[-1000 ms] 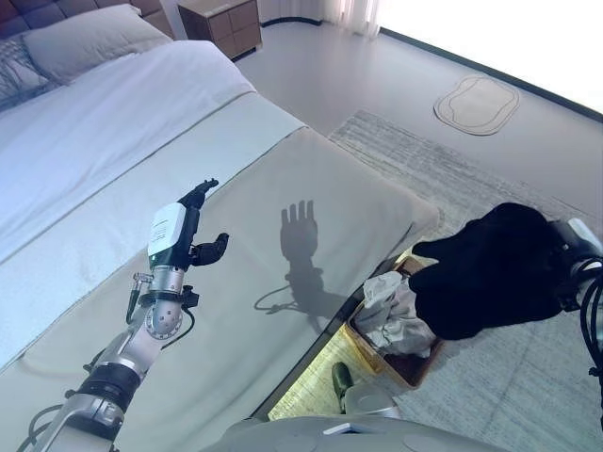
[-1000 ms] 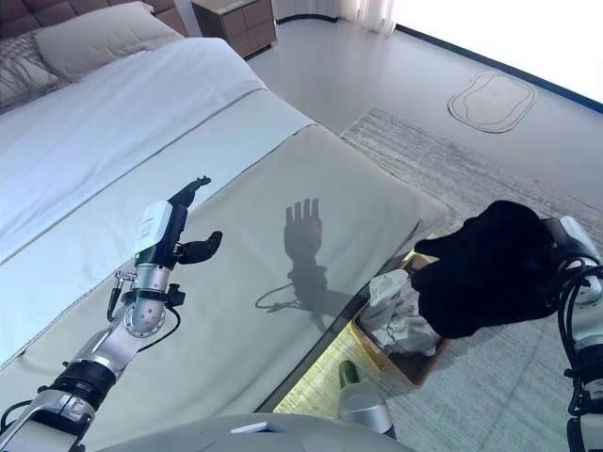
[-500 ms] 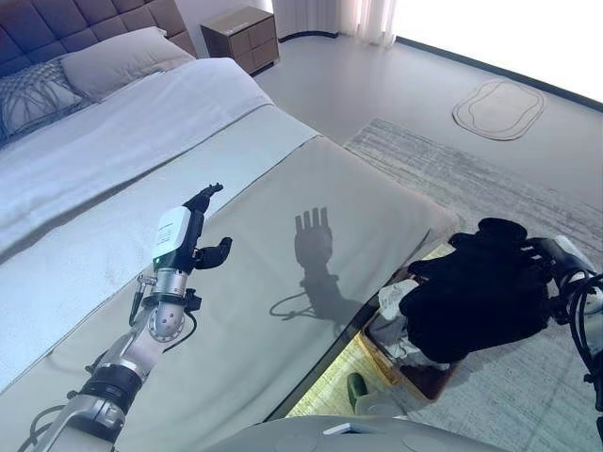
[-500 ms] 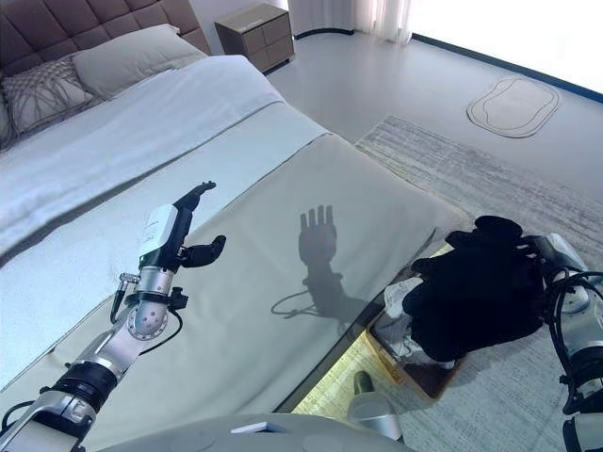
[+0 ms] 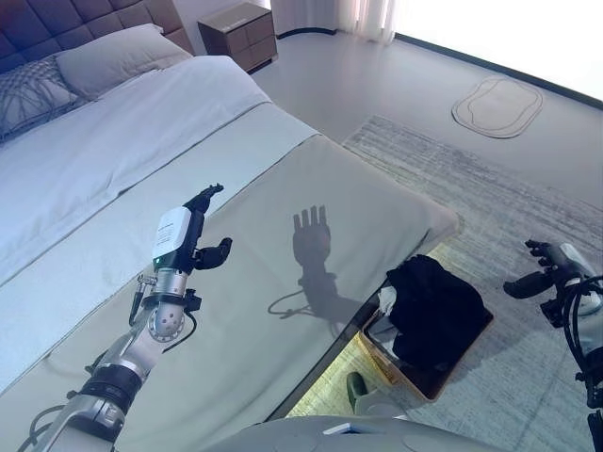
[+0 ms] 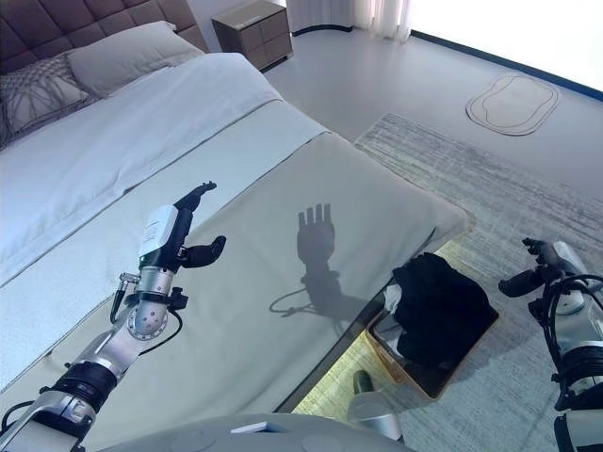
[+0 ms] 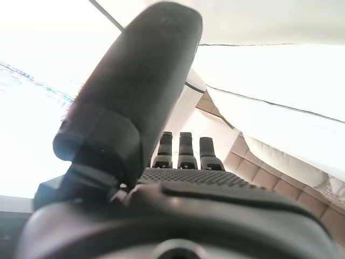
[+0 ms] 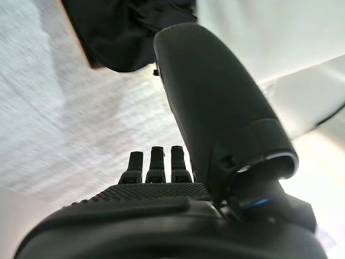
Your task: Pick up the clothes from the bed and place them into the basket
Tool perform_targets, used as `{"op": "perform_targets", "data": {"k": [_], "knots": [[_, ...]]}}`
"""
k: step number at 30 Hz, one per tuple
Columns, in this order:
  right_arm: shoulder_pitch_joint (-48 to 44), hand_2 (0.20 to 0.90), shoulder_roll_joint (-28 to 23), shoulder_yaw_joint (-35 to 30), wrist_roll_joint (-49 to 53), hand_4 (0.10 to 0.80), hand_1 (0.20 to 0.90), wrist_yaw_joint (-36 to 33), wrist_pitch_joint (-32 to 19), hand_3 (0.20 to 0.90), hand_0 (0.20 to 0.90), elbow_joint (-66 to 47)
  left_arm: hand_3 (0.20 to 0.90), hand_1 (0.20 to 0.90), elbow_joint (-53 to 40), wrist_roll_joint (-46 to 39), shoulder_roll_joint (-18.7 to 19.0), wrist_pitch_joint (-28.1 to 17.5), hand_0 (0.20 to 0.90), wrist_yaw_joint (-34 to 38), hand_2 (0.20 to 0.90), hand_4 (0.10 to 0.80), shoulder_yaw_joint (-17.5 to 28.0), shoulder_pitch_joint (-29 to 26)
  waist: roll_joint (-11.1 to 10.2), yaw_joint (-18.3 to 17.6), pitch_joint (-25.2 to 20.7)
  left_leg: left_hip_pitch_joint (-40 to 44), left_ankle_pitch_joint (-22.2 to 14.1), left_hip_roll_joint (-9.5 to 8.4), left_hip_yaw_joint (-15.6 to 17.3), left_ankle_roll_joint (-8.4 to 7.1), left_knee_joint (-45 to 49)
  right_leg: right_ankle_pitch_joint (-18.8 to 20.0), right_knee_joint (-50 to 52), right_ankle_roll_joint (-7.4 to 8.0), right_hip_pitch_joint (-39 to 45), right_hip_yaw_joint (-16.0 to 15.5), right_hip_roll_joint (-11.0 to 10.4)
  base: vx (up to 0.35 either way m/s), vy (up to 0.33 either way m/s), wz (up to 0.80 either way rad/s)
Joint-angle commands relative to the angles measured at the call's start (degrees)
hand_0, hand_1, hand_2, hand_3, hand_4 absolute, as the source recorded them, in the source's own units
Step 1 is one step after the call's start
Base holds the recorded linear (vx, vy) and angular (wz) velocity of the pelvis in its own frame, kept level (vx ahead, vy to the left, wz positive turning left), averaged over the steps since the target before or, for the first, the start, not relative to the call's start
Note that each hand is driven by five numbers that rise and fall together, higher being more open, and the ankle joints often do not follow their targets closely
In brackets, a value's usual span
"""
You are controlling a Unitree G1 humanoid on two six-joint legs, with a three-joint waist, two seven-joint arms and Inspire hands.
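A black garment point(image 5: 436, 311) lies heaped in the brown basket point(image 5: 468, 347) on the rug beside the bed, on top of a pale cloth point(image 5: 386, 299) that shows at its edge. My right hand point(image 5: 535, 274) hovers open and empty to the right of the basket, above the rug; its wrist view shows the black garment point(image 8: 126, 29) past straight fingers. My left hand point(image 5: 200, 229) is held up over the grey bed cover point(image 5: 283, 226), open and empty, with its shadow on the cover.
The bed has a white sheet point(image 5: 104, 141) and pillows point(image 5: 104, 56) at the far left. A wooden nightstand point(image 5: 243, 21) stands beyond it. A grey rug point(image 5: 509, 207) covers the floor by the basket, with a small mat point(image 5: 497, 102) farther off.
My right hand has let go of the black garment, which has dropped into the basket and covers the pale cloth. The hand now stands open to the right. The left hand has not moved.
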Motion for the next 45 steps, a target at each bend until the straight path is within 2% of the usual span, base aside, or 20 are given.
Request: {"op": "perform_targets", "data": {"k": [1,7,15,17,22,23,28,32,33,37,45], "knots": [[-4.8,0.9,-2.9,-2.7,-0.6,0.8,0.9,-3.0,-2.0,0.9,0.9,0.6,0.9,0.9,-0.6,-2.0,3.1,-2.4,0.9,3.4,0.9,0.8,1.2,-5.1,-1.2,-0.2,-2.7,1.8,-5.4,0.93,0.2,-0.09,2.6,-0.5,3.8,3.09,-2.7,-0.1,-1.2,0.017,0.022,-0.06],[-3.8,0.9,-3.3,-3.1,-0.6,0.8,0.9,-4.3,-5.5,0.9,0.9,-2.1,0.9,0.9,-0.5,-1.9,2.9,-2.4,0.9,3.5,0.9,0.8,0.9,-5.3,-1.1,-0.7,-3.0,2.3,-5.7,0.81,0.3,0.01,2.7,-0.4,3.7,3.2,-2.3,0.6,-1.2,0.024,0.013,-0.09],[-1.1,0.9,-1.8,-5.0,-1.3,0.8,0.9,-5.8,-9.6,0.9,0.9,-13.0,0.9,0.9,-1.2,-2.3,2.3,-1.0,0.9,2.6,0.9,0.8,2.0,-4.9,-1.8,-0.9,-3.2,2.1,-5.3,1.03,0.2,-0.33,2.7,-0.6,3.8,3.18,-2.3,0.1,-1.1,0.001,0.0,-0.01],[0.2,0.9,-0.5,-5.1,-2.5,0.8,0.9,-7.2,-12.1,0.9,0.9,-16.3,0.9,0.9,-0.6,-2.4,1.4,-1.4,0.9,2.8,0.9,0.8,2.4,-4.3,-1.8,-0.7,-3.2,1.9,-5.2,1.05,-0.2,-0.33,2.6,-0.8,3.9,3.13,-2.3,-0.2,-1.0,-0.007,0.021,0.01],[5.5,0.9,7.4,-2.7,-6.3,0.8,0.9,-12.6,-17.6,0.9,0.9,-24.6,0.9,0.9,1.5,-0.1,-2.4,-0.3,0.9,3.0,0.9,0.8,2.5,-1.9,-1.9,0.1,-3.2,2.2,-4.3,0.68,-1.9,-0.09,1.8,-1.5,4.3,2.93,-1.3,-1.1,-0.9,0.021,0.024,0.14],[6.9,0.9,10.2,-1.6,-8.3,0.8,0.9,-15.3,-19.1,0.9,0.9,-25.0,0.9,0.9,3.1,0.8,-3.8,-0.8,0.9,3.1,0.9,0.8,2.6,-1.3,-2.1,0.5,-3.1,2.2,-4.0,0.66,-2.4,-0.17,1.6,-1.6,4.4,2.93,-1.0,-1.6,-0.9,0.012,-0.004,0.11],[10.2,0.9,16.9,2.6,-10.5,0.8,0.9,-21.7,-20.1,0.9,0.9,-22.3,0.9,0.9,5.7,4.0,-6.8,1.6,0.9,0.3,0.9,0.8,2.2,0.7,-2.6,2.3,-2.7,1.5,-3.3,0.47,-4.8,-0.18,1.1,-2.2,4.5,2.97,-0.3,-3.4,-1.3,0.001,-0.015,0.25],[10.9,0.9,19.3,5.4,-10.2,0.8,0.9,-21.7,-20.1,0.9,0.9,-18.9,0.9,0.9,9.2,4.7,-7.1,2.9,0.9,-1.4,0.9,0.8,1.5,1.8,-2.7,3.1,-2.4,1.4,-3.1,0.43,-5.7,-0.1,0.9,-2.4,4.2,2.97,0.5,-4.4,-1.6,0.046,0.023,0.19],[11.5,0.9,19.9,6.3,-11.1,0.8,0.9,-19.8,-20.3,0.9,0.9,-17.9,0.9,0.9,11.2,3.7,-7.4,3.7,0.9,-2.0,0.9,0.8,1.8,2.6,-2.6,3.4,-2.4,1.5,-3.1,0.38,-5.9,-0.07,0.8,-2.4,4.0,2.98,0.9,-4.8,-1.8,0.083,0.032,0.14],[12.9,0.9,20.7,8.7,-12.9,0.8,0.9,-17.1,-20.3,0.9,0.9,-14.7,0.9,0.9,17.8,3.1,-7.8,2.4,0.9,-3.7,0.9,0.8,3.4,4.4,-3.0,4.3,-2.7,1.8,-2.9,0.36,-6.3,-0.07,0.6,-2.6,3.6,3.14,2.0,-5.7,-2.1,0.106,0.019,0.09],[13.0,0.9,21.4,10.9,-18.0,0.8,0.9,-18.8,-21.6,0.9,0.9,-10.5,0.9,0.9,23.8,1.9,-9.1,2.4,0.9,-4.7,0.9,0.8,4.0,6.2,-3.6,6.1,-3.0,1.8,-2.7,0.12,-7.7,0.13,0.4,-3.0,3.8,3.24,3.3,-7.3,-2.4,0.059,0.004,0.09]]}}
